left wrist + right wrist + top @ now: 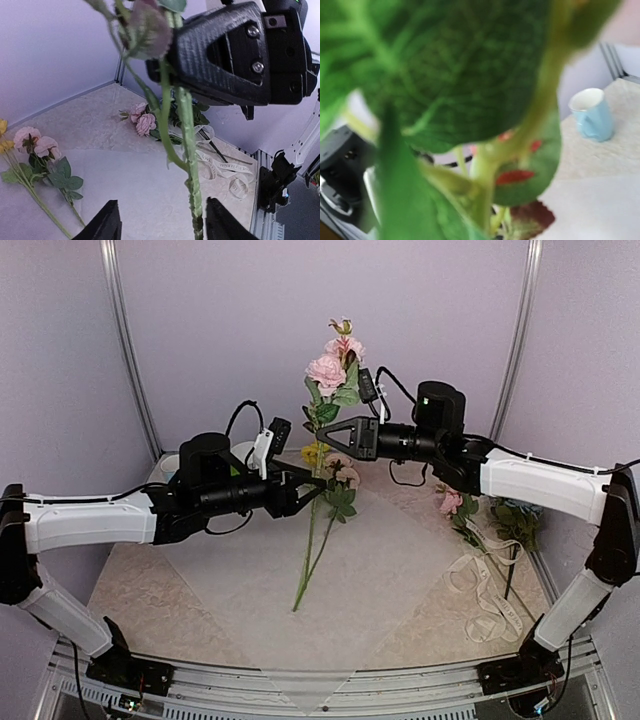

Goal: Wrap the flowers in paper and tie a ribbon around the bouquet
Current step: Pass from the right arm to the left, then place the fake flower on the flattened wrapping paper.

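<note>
My right gripper point(320, 430) is shut on a long green stem point(312, 540) of the flowers and holds it upright, with pink roses point(335, 360) at the top and the stem's foot in the air above the paper point(380, 580). My left gripper point(314, 486) stands open around the same stem lower down. In the left wrist view the stem point(192, 175) passes between its fingertips point(102, 225), close to the right one and not clamped. Leaves point(450, 65) fill the right wrist view and hide that gripper's fingers. The ribbon point(482, 590) lies in loose loops at the right, off the paper.
More flowers lie on the table: pink roses point(450, 502) and a blue-green cluster point(515, 522) at the right, and a pink and yellow bunch point(42, 147) on the paper. A light blue cup point(592, 115) stands at the back left. Frame posts rise in the rear corners.
</note>
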